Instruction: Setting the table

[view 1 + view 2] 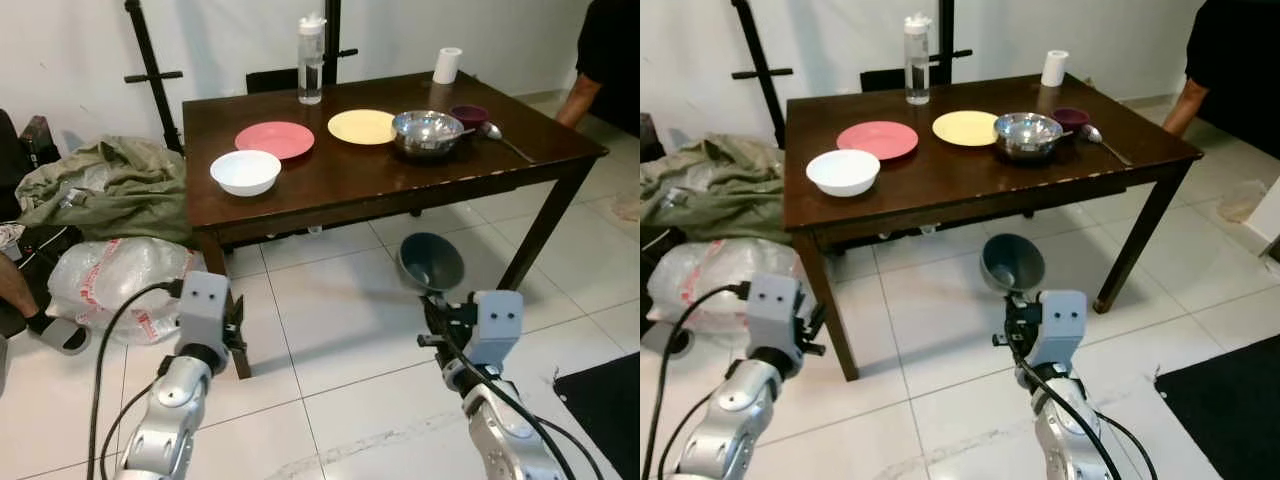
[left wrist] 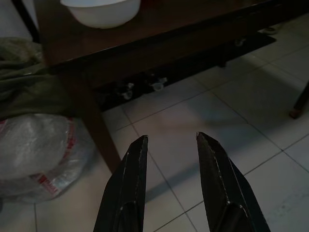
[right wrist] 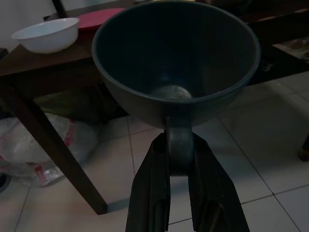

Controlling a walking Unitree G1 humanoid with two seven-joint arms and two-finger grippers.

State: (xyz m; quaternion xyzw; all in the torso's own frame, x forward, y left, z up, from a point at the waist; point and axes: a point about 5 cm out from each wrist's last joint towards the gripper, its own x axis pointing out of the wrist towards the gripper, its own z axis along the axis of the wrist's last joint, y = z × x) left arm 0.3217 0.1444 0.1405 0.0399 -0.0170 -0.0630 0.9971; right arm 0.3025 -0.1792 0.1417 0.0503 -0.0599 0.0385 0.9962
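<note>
Pale floor tiles [image 1: 330, 300] surround the dark table [image 1: 340, 180]; right hand [image 3: 179, 159] grips a bowl [image 3: 176, 58], left hand [image 2: 169, 145] parted, empty.

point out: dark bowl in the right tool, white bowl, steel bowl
dark bowl [image 3: 176, 72]: right wrist view, inner wall.
white bowl [image 1: 245, 170]: left eye view, inside, near centre.
steel bowl [image 1: 427, 129]: left eye view, inside of the bowl.

White wall [image 1: 230, 30], pale tiled floor [image 1: 340, 330], dark wooden table [image 1: 350, 175].
</note>
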